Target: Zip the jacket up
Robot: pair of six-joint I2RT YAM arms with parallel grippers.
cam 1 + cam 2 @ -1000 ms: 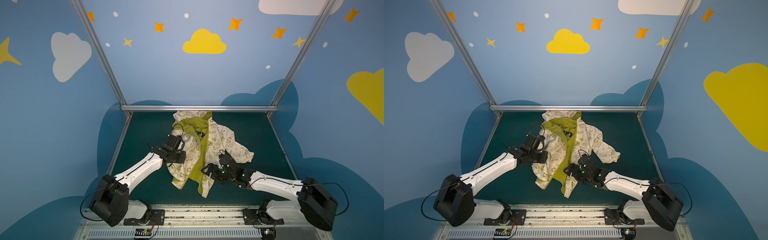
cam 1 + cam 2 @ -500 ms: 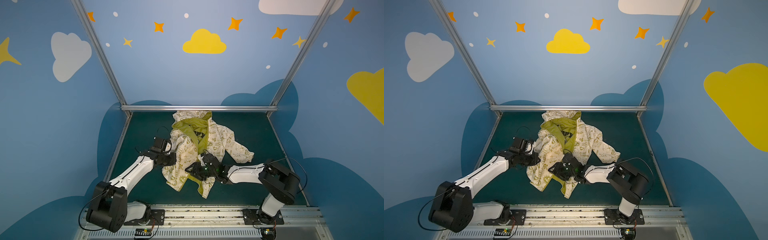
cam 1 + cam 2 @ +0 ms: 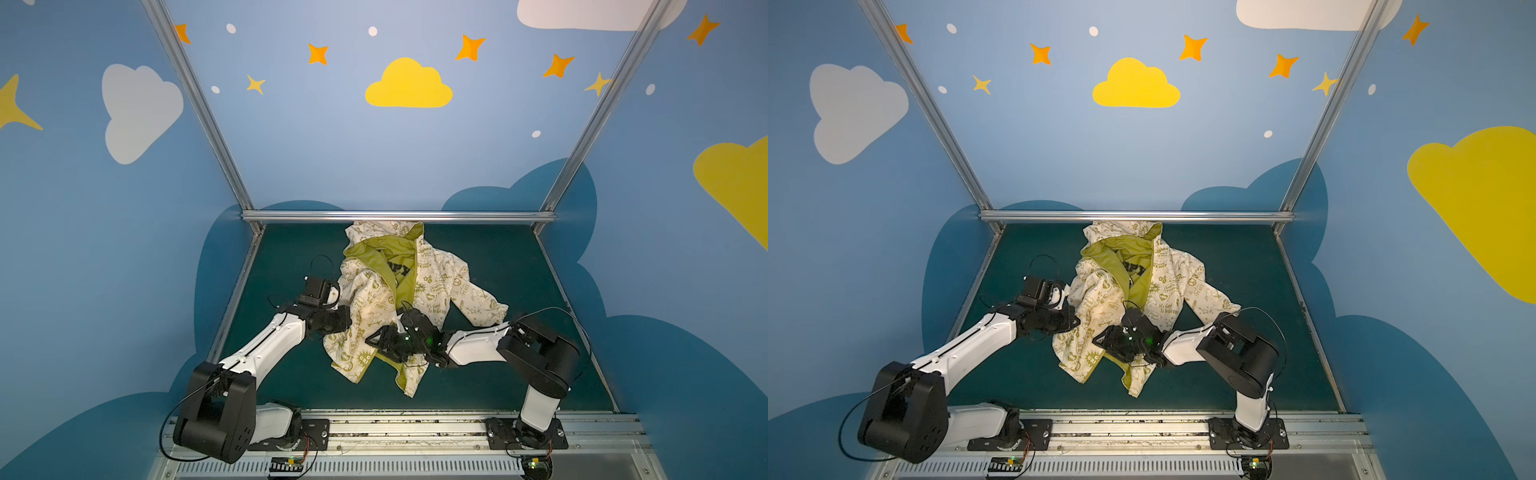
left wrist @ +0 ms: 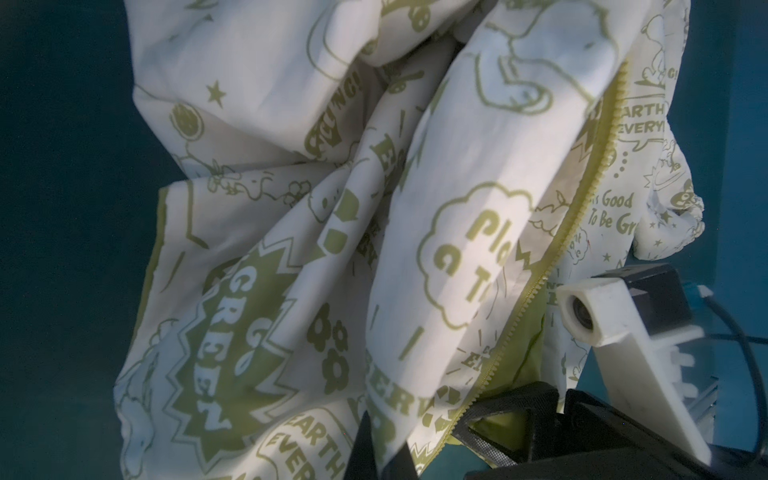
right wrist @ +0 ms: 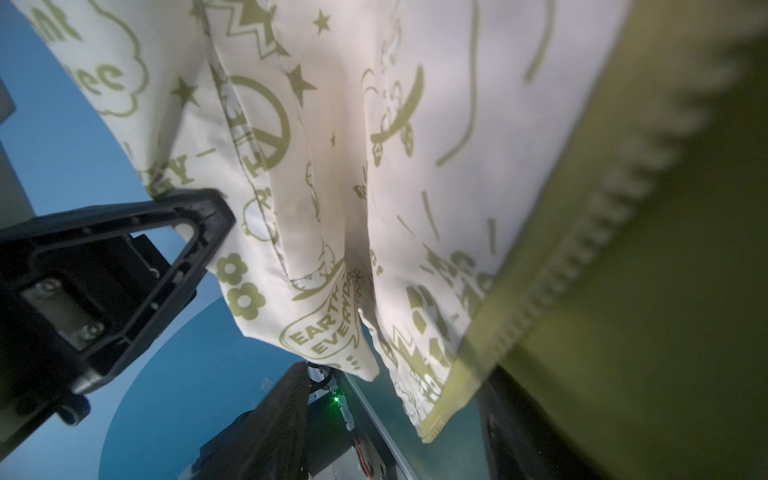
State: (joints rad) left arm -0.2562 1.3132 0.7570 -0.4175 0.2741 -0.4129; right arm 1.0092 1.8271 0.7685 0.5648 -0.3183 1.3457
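Plainly, the left gripper is clenched on the jacket, bunching one front panel of thin cream cloth into soft folds. The right gripper stands with jaws wide apart (nothing pinched), the toothed olive zipper edge hanging between them. Crumpled, the jacket lies centred on the worktop, its yellow-green lining showing, its hood by the back rail.

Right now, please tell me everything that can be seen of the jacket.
The jacket is small, of thin cream cloth printed with olive doodles and words, lined yellow-green. It lies crumpled on the dark green table, with the hood toward the far rail. The front is open and the zipper unjoined. The left gripper is shut on one front panel. The right gripper, open, reaches around the lower front edge.
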